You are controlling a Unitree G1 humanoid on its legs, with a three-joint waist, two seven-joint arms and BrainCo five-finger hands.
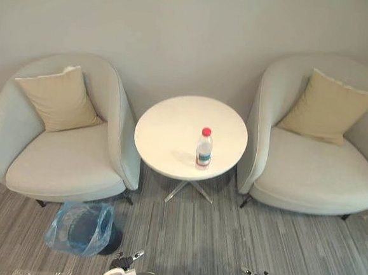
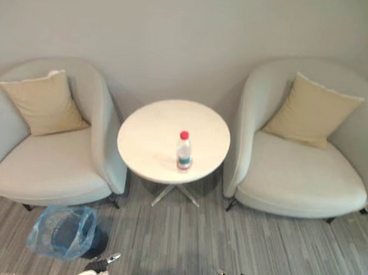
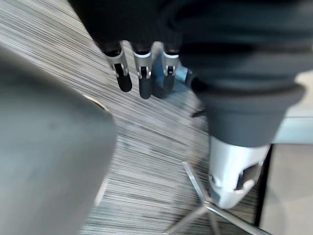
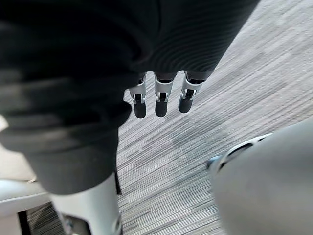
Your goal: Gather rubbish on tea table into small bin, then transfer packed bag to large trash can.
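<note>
Red-capped bottle (image 1: 204, 148) upright on tea table (image 1: 172, 130)

This is looking like a lounge or waiting corner. A pale armchair (image 1: 60, 166) is sitting at nine o'clock of a small round tabletop (image 1: 172, 130), and a matching chair (image 1: 315, 173) at three o'clock. Each is holding a tan cushion (image 1: 59, 99). A plain wall (image 1: 192, 36) is standing behind, with grey striped carpet (image 1: 227, 243) lying underfoot.

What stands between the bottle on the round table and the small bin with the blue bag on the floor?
Nothing visible does. The bottle stands alone on the table; the bin stands before the left armchair, only carpet between them.
</note>
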